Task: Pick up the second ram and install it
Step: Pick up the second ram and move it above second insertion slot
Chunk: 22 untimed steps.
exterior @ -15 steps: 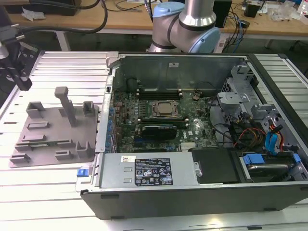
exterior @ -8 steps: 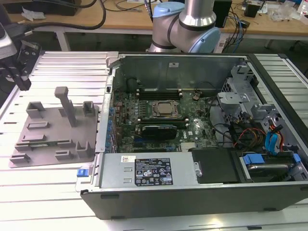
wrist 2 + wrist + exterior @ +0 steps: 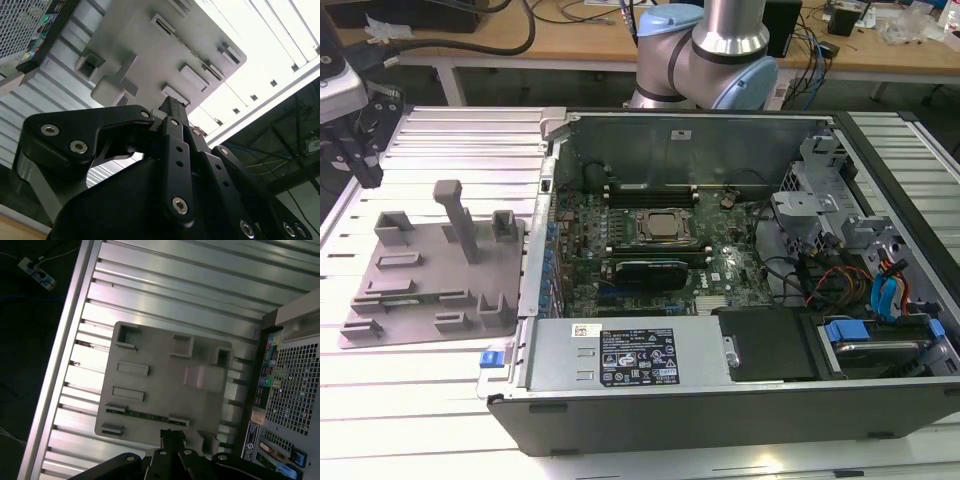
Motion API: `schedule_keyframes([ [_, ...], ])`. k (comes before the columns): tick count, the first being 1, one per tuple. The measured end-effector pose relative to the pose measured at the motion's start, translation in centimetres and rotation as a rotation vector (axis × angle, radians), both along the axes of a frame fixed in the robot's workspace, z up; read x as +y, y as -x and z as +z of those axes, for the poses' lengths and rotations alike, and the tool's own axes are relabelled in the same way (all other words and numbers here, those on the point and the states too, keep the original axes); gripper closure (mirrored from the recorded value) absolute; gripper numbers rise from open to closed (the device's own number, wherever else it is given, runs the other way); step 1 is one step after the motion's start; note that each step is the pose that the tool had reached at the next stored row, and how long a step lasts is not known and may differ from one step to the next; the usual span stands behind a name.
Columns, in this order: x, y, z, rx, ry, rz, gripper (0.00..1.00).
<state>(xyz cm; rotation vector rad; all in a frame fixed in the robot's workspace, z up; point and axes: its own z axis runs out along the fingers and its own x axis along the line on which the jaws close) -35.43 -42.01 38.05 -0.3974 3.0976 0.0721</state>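
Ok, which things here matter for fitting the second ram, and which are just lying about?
Job: narrow green ram stick in the grey plastic fixture plate; black gripper near it; green motherboard in the open black computer case.
Lying about: silver labelled power supply; blue and orange drive cables; white power strip.

No text can be read; the black label (image 3: 638, 358) on the computer's power supply (image 3: 560, 355) carries illegibly fine print.
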Motion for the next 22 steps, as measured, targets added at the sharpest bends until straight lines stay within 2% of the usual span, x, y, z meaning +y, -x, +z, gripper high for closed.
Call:
schedule_keyframes([
  [22, 0.0, 0.0, 0.0, 0.0, 0.0, 0.242, 0.92],
])
